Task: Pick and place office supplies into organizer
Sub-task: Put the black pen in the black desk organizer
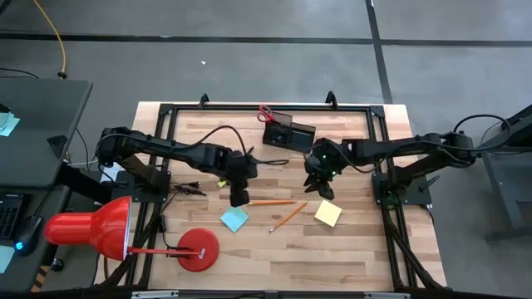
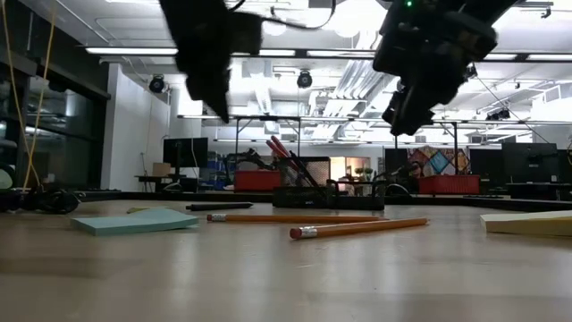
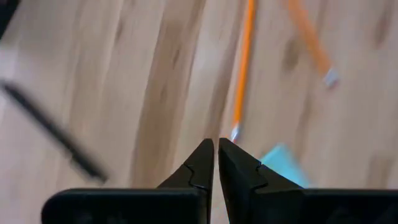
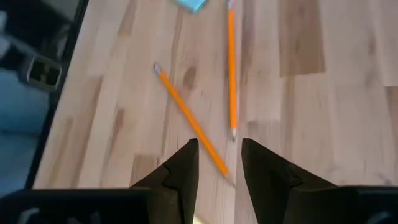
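Observation:
My left gripper is shut and empty, hovering above the table just short of the near end of an orange pencil. A second orange pencil lies slanted beside the first. My right gripper is open above the table, over the end of that slanted pencil. The blue pad and yellow pad lie flat on the wood. A black pen lies beyond my left gripper. The black organizer holds the red-handled scissors.
A big red desk lamp with its round base stands at the table's near left. A black metal frame rims the table. Bare wood lies between the pencils and the organizer.

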`<act>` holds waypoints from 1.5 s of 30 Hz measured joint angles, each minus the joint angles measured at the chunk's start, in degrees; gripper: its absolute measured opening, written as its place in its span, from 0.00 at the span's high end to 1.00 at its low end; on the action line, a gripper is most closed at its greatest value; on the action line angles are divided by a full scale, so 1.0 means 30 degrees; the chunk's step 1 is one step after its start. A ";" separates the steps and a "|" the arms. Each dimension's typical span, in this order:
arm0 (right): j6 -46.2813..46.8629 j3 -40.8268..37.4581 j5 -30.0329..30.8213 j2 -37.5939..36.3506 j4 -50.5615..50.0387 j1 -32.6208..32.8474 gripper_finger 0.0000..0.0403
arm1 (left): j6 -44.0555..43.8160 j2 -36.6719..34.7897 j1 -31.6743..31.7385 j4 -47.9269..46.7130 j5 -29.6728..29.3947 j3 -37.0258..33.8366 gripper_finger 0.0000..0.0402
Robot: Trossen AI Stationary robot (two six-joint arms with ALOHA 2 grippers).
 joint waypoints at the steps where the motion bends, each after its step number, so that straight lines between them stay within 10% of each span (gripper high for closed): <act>1: 0.0408 0.0000 0.0005 0.0000 0.0334 -0.0101 0.72 | 0.0212 0.0000 0.0000 -0.0730 -0.0147 0.0000 0.96; 8: 0.2268 0.0000 0.0656 0.0000 0.3227 -0.0334 0.72 | 0.0315 0.0000 0.0066 -0.5460 -0.3638 -0.0007 0.95; 17: 0.4172 0.0000 0.1141 0.0000 0.3841 -0.0363 0.72 | 0.0363 0.0269 0.3020 -0.2574 -0.3775 0.0000 0.95; 30: 0.3969 0.0000 0.2008 0.0000 0.6136 -0.0334 0.72 | -0.2371 0.1485 0.7961 -0.1269 -0.0523 -0.0019 0.83; 45: 0.2469 0.0000 0.1972 0.0000 0.5983 0.0011 0.72 | -0.4243 0.4405 0.7316 0.1419 0.1696 -0.0018 0.68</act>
